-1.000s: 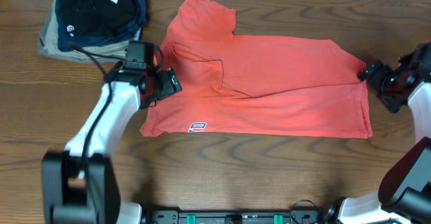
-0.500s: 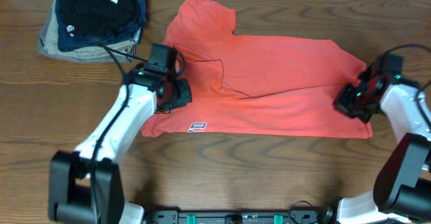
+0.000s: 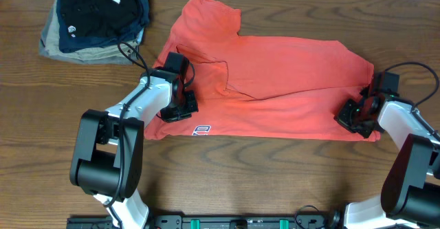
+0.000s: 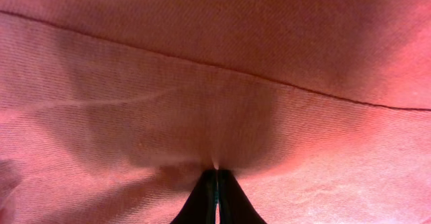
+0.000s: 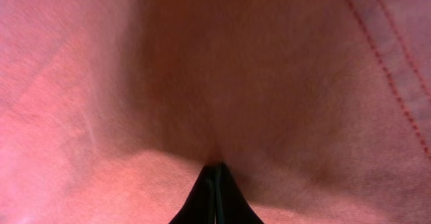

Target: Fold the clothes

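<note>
Overhead view: coral-red short-sleeved cotton T-shirt (image 3: 275,84) lies partly folded on the brown wooden bench (image 3: 275,181), toward the far edge, hem to the right. Left jaws sit on its near-left part, right jaws on its near-right hem corner. Wrist views show both pairs of jaws pressed together, each apparently pinching a pucker of red fabric. Folded navy and khaki garments (image 3: 96,19) occupy the far-left corner.

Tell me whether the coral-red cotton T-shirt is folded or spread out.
Partly folded: the coral-red cotton T-shirt lies with a layer turned over, one sleeve sticking out. Left gripper and right gripper pinch it.
</note>
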Controlling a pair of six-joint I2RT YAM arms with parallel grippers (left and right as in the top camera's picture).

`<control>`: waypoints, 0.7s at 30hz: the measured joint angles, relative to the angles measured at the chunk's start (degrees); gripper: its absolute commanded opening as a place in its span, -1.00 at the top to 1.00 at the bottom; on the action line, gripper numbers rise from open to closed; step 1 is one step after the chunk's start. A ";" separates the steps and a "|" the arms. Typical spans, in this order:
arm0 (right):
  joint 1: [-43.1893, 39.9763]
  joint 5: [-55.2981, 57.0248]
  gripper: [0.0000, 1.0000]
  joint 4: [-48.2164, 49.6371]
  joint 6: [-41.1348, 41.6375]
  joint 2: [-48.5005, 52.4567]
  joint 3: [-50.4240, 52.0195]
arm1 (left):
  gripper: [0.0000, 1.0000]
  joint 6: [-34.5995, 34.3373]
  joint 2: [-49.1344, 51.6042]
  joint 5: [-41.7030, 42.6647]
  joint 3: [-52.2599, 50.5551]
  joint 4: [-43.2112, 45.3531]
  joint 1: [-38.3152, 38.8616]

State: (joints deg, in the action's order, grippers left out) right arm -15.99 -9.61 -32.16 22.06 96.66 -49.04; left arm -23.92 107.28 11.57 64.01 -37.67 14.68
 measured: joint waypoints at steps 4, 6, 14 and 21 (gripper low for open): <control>0.02 0.68 0.97 -1.20 1.60 -0.20 0.09 | 0.87 0.00 0.44 0.02 0.61 -2.60 0.00; 0.00 1.22 0.98 -2.69 2.40 -0.42 0.09 | 0.87 -0.04 0.63 0.04 0.76 -4.74 0.00; -1.86 1.40 0.99 -10.25 4.50 -0.83 0.09 | 0.88 -2.03 1.29 0.04 0.35 -15.43 0.00; -9.25 1.31 0.98 -16.79 4.72 -0.83 0.33 | 0.88 -4.28 -2.49 0.07 -5.03 -20.15 0.00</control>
State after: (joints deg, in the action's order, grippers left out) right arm -25.23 -8.29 -48.95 26.79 95.83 -48.71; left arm -28.21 104.79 11.64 58.98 -57.82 14.68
